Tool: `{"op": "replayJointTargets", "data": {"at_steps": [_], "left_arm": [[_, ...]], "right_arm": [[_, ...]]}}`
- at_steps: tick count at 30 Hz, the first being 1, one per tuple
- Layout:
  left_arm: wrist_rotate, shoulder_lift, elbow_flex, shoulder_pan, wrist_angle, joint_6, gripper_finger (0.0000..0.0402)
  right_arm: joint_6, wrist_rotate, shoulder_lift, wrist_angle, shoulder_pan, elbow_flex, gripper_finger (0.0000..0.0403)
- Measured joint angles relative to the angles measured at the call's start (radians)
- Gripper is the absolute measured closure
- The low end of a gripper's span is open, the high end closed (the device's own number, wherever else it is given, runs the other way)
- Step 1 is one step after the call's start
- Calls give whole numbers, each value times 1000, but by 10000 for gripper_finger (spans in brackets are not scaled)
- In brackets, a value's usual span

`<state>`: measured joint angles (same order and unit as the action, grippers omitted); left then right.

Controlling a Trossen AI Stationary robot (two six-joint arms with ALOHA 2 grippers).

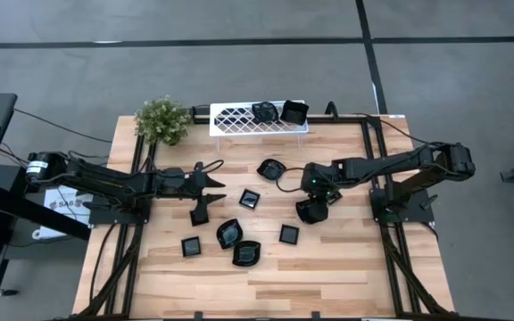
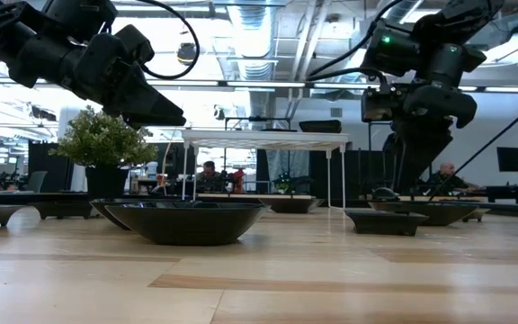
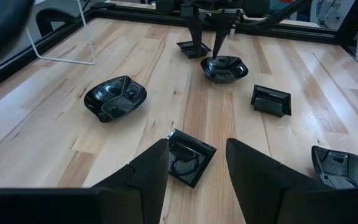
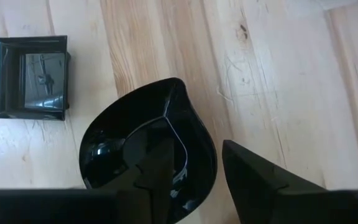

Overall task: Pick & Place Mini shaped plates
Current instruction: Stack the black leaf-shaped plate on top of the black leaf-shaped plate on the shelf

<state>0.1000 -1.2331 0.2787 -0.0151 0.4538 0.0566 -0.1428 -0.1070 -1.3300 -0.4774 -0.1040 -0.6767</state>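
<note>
1. Right gripper (image 1: 311,210) is seen part open over a teardrop-shaped plate (image 4: 148,152), not yet closed on it: in the right wrist view one finger lies inside the dish, the other outside its rim. In the low view the plate can't be made out at the gripper.
2. Left gripper (image 1: 202,209) hovers w/ fingers spread and nothing between them, just beside a small square plate (image 3: 188,157) that shows ahead through the gap (likely the next pick).
3. Other plates: several lie loose mid-surface, e.g. a wavy-rimmed plate (image 3: 115,98) and a square plate (image 4: 30,77) near the teardrop-shaped one; two plates (image 1: 277,112) sit on the white rack (image 1: 235,117) at the far edge, beside a potted plant (image 1: 161,119).
4. Step in hand, as judged: the teardrop-shaped plate is to be gripped, then carried to the rack.
5. To do it well:
   - grip on the glossy rim should be kept firm; slip is the main risk.
   - plate should be lifted clear before any sideways travel, so neighbours aren't knocked.
   - approach to the rack should be from above, onto a free spot.
   - left arm should be kept out of the right arm's path.
6. Writing: a white label (image 1: 61,201) by the left arm base carries dark letters, approx. "SAB…"; not fully legible. No other brand can be read.
</note>
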Motion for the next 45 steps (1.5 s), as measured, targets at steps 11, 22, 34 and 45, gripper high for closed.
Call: {"op": "replayJointTargets", "data": {"at_steps": [11,22,34,45], "left_arm": [[0,0,0,0,0,0,239],[0,0,0,0,0,0,239],[0,0,0,0,0,0,239],[0,0,0,0,3,0,239]], "right_arm": [[-16,0,0,0,0,0,255],[-16,0,0,11,0,0,259],[-9,0,-107,31,0,-1,256],[-4,0,-155,28,-2,-4,270]]}}
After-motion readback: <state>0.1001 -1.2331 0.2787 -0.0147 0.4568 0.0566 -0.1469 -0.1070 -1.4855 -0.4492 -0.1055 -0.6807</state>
